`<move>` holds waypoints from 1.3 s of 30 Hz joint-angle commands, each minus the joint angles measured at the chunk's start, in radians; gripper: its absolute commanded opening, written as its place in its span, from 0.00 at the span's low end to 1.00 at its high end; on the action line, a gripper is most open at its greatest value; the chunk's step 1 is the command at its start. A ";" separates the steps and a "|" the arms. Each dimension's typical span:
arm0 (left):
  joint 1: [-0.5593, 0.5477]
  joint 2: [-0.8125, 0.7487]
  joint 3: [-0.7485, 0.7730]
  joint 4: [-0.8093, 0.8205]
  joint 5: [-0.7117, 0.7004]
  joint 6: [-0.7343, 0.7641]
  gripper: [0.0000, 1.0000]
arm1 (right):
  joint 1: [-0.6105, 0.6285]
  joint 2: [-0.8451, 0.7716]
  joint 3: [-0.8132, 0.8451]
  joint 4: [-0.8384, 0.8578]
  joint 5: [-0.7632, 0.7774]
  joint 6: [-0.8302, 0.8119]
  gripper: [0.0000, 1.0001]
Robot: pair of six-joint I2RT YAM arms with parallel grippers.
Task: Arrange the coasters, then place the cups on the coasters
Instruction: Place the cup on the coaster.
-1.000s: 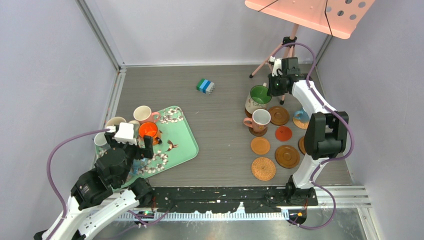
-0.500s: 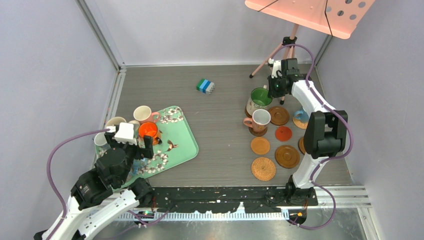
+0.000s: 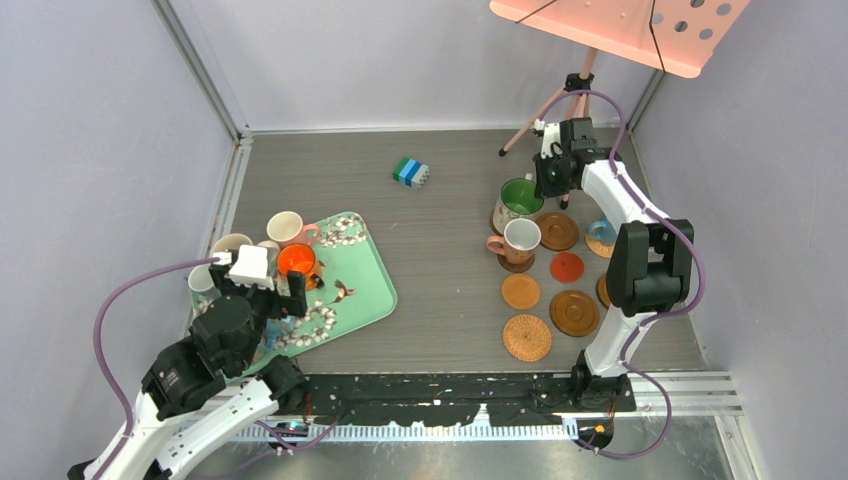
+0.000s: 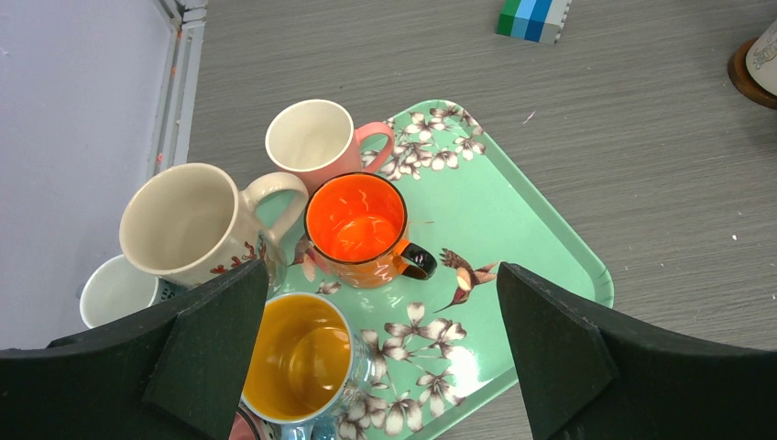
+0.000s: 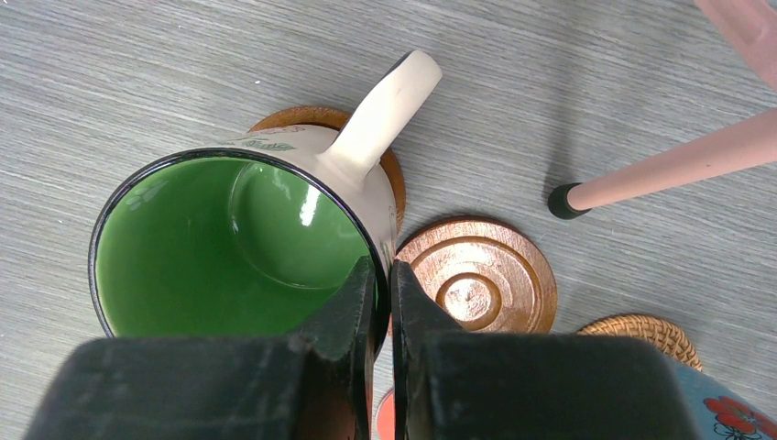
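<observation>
My right gripper [image 5: 385,284] is shut on the rim of the tall green-inside cup [image 5: 229,238], one finger inside and one outside. This cup [image 3: 518,195] stands over a brown coaster [image 5: 302,117]. Beside it lie a ringed dark wood coaster [image 5: 476,275], a red one [image 3: 566,267], a tan one [image 3: 520,291] and a wicker one [image 3: 526,337]. A pink cup [image 3: 520,240] sits on another coaster. My left gripper [image 4: 380,284] hangs open above the tray's cups: orange-inside [image 4: 355,220], yellow-inside [image 4: 298,367], cream [image 4: 188,220] and pink [image 4: 311,137].
The mint-green floral tray [image 3: 365,290] lies at the left. A blue-green toy block [image 3: 411,172] sits mid-table at the back. The legs of a pink music stand [image 5: 660,170] stand just behind the right gripper. Walls close in on both sides.
The right wrist has shifted slightly at the back of the table, still gripping the green-inside cup. The left arm has not moved.
</observation>
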 commanded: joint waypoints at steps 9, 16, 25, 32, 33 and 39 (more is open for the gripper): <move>0.004 0.006 0.001 0.058 0.007 0.016 0.99 | 0.038 -0.003 0.070 0.046 -0.006 -0.002 0.05; 0.004 0.011 0.002 0.057 0.004 0.016 0.99 | 0.046 0.003 0.077 0.039 0.017 -0.007 0.05; 0.004 0.023 0.002 0.057 -0.002 0.016 0.99 | 0.047 0.000 0.089 0.043 0.043 0.000 0.05; 0.004 0.027 0.001 0.056 -0.004 0.017 0.99 | 0.047 -0.005 0.091 0.048 0.081 0.012 0.05; 0.004 0.028 0.001 0.057 -0.004 0.017 0.99 | 0.047 -0.005 0.091 0.051 0.082 0.017 0.05; 0.004 0.034 0.002 0.054 -0.006 0.017 0.99 | 0.045 -0.006 0.093 0.056 0.088 0.026 0.05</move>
